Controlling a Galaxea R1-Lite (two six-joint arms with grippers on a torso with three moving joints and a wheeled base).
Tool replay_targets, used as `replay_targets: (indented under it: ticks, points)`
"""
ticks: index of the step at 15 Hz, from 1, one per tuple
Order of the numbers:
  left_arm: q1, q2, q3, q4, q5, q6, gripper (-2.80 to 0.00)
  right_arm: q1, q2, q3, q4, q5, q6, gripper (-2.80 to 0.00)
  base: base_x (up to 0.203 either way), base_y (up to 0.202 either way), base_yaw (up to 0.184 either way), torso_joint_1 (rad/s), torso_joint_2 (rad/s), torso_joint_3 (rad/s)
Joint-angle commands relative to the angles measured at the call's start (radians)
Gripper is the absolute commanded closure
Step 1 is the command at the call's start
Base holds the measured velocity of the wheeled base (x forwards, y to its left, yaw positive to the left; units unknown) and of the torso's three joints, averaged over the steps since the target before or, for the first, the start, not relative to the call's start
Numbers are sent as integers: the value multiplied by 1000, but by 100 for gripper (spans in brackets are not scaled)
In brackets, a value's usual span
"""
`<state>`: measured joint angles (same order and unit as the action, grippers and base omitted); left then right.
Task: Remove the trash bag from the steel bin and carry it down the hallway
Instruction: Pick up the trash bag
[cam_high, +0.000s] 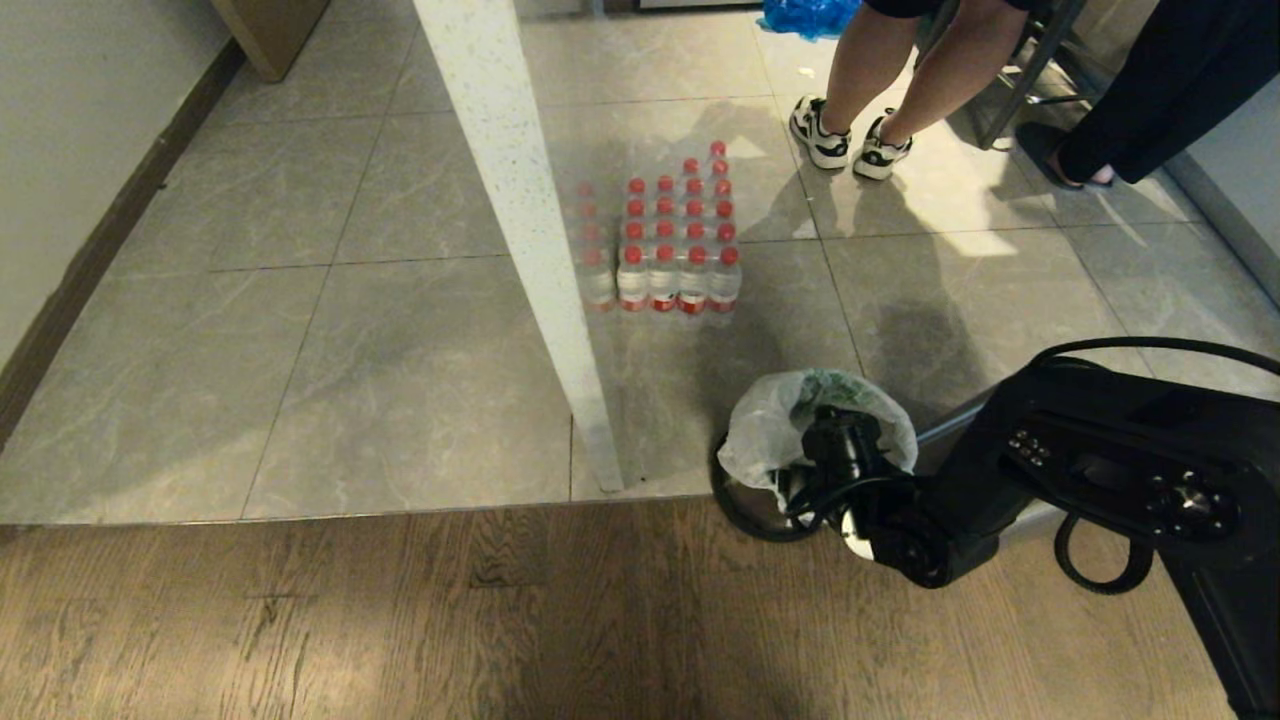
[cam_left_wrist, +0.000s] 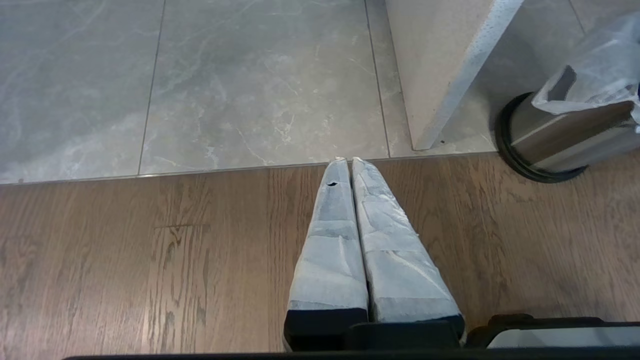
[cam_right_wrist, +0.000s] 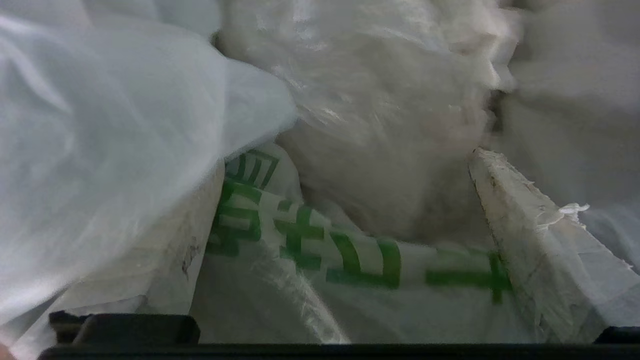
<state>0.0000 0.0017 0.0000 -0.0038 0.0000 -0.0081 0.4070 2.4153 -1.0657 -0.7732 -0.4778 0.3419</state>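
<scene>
At the left of the head view a pale wall with a dark baseboard runs beside the hallway (cam_high: 330, 300) tiles. The left pincer (cam_left_wrist: 348, 161), seen only from its own wrist, hangs idle above the wood floor, fingers pressed together, holding nothing. Mid-frame a white post (cam_high: 520, 220) stands before a pack of red-capped bottles (cam_high: 665, 240); two people's legs show at upper right. Lower right, the steel bin (cam_high: 745, 505) stands where wood meets tile, the trash bag (cam_high: 770, 435) lining it and draped over its rim. The right pincer (cam_high: 838, 440) is down in the bag's mouth, spread wide with loose film between its fingers (cam_right_wrist: 520, 220), gripping nothing yet. The bag looks light, limp, slippery and easily torn; gathered rim film or a loop handle seems the safest hold.
</scene>
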Motion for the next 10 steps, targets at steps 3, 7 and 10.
replay_targets:
  ticks: [3, 7, 10]
  points:
    - [0, 0, 0, -1, 0, 0, 0, -23, 60, -46, -12, -4, -3, -280, 0, 0, 0, 0, 0, 0]
    - [0, 0, 0, -1, 0, 0, 0, -37, 99, -134, -9, -8, -16, -280, 0, 0, 0, 0, 0, 0]
    - [0, 0, 0, -2, 0, 0, 0, -45, 110, -151, -8, -2, -44, 0, 0, 0, 0, 0, 0, 0]
